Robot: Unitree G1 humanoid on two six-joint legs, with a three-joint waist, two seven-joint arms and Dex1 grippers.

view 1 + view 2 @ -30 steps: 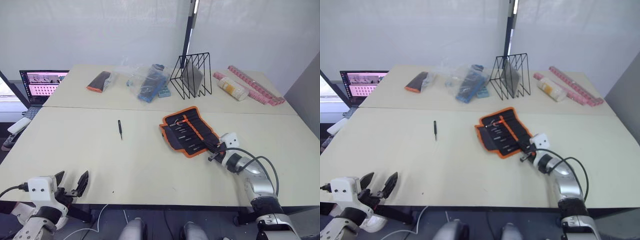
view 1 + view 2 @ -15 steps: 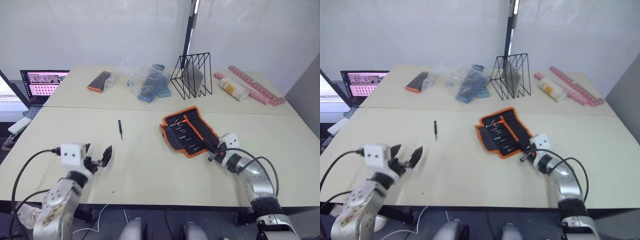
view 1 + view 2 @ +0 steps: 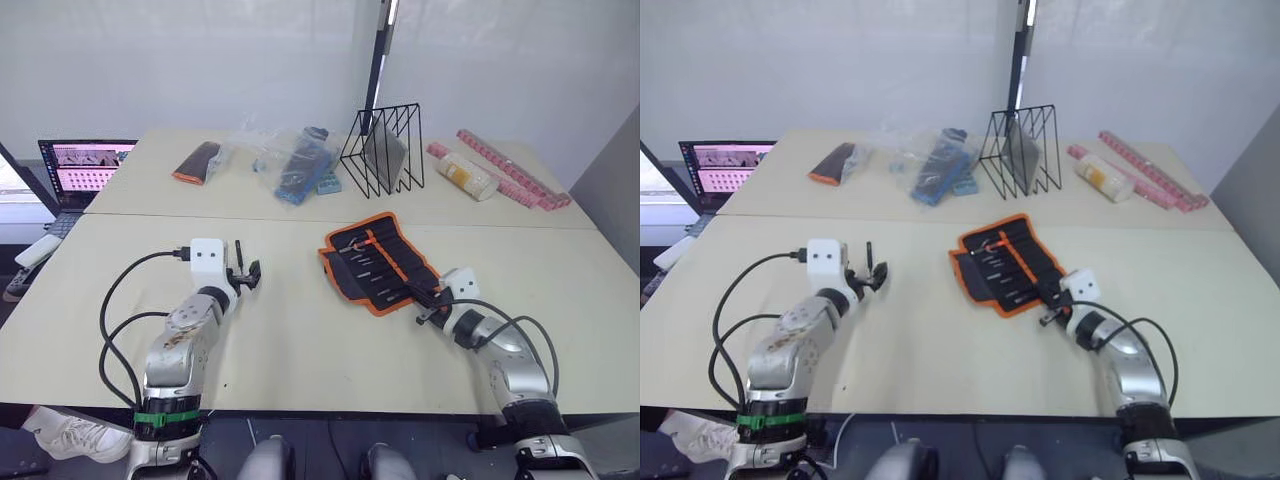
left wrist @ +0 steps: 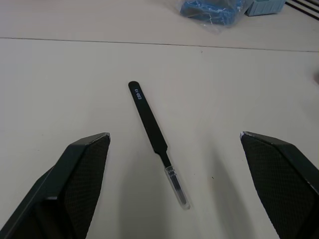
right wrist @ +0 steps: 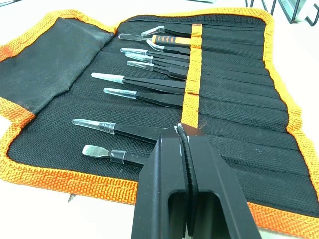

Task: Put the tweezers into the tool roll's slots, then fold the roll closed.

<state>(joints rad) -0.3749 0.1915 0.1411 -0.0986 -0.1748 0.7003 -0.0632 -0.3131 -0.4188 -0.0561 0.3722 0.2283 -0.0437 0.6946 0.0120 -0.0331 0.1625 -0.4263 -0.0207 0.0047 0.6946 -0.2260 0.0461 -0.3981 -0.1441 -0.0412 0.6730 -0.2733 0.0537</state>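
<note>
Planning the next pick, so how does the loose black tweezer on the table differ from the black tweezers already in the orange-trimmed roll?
The loose slim black tweezer lies bare on the beige table, between the left end effector's open fingers; the black tweezers sit tucked in the black fabric tool roll with orange trim. It lies alone; those lie side by side in a row. Both have clear tip caps.

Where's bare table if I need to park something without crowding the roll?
Bare: the near table between the left gripper and the tool roll, and right of the roll. Crowded: the far edge, with pouch, plastic bags, wire rack.
</note>
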